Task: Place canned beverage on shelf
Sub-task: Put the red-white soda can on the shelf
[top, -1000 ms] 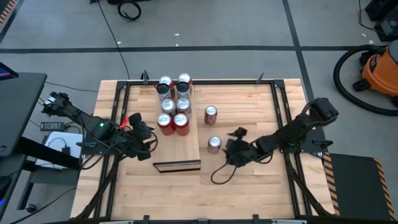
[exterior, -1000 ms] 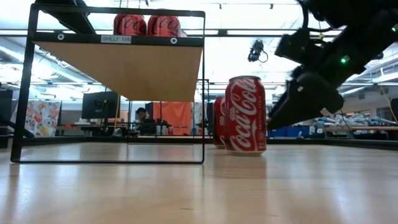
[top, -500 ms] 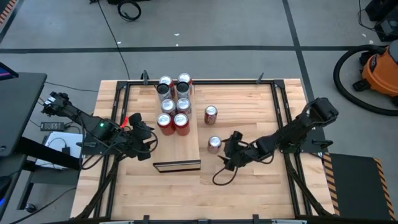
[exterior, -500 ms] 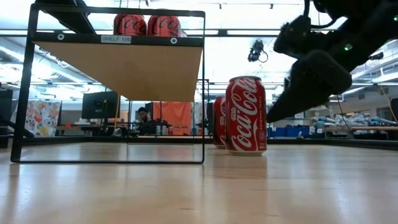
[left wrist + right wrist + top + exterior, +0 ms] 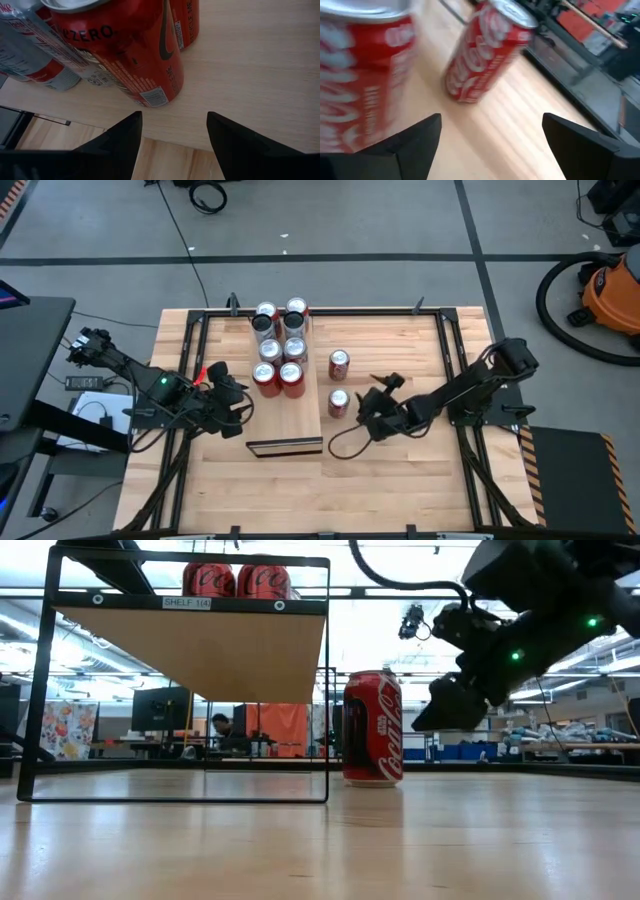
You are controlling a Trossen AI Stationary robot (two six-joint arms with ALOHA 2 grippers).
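Two red cans stand upright on the tabletop to the right of the shelf (image 5: 300, 418): a near can (image 5: 338, 402) (image 5: 372, 728) and a far can (image 5: 339, 363) (image 5: 485, 50). Several more cans (image 5: 280, 345) stand on the shelf's far half. My right gripper (image 5: 358, 404) (image 5: 440, 715) is open just right of the near can, which shows blurred (image 5: 365, 75) beside one finger (image 5: 415, 145); the far can lies ahead between the fingers. My left gripper (image 5: 243, 402) (image 5: 174, 115) waits open at the shelf's left side, facing a red Zero can (image 5: 130, 55). My right gripper stands close against the near can's right side, its fingers roughly level and coming from the table's right. I cannot tell whether the outer side of the finger touches the can. The can stands upright on the table.
Black frame rails (image 5: 455, 370) run along the table's left, right and far sides. A black cable loop (image 5: 345, 445) hangs in the air near my right gripper. The shelf board stands raised on a black frame (image 5: 328, 690). Bare tabletop (image 5: 400, 480) lies toward the near edge.
My right gripper has swung toward the table's far edge and turned toward the far can. The near can has slid a little toward the far left and turned about, staying upright.
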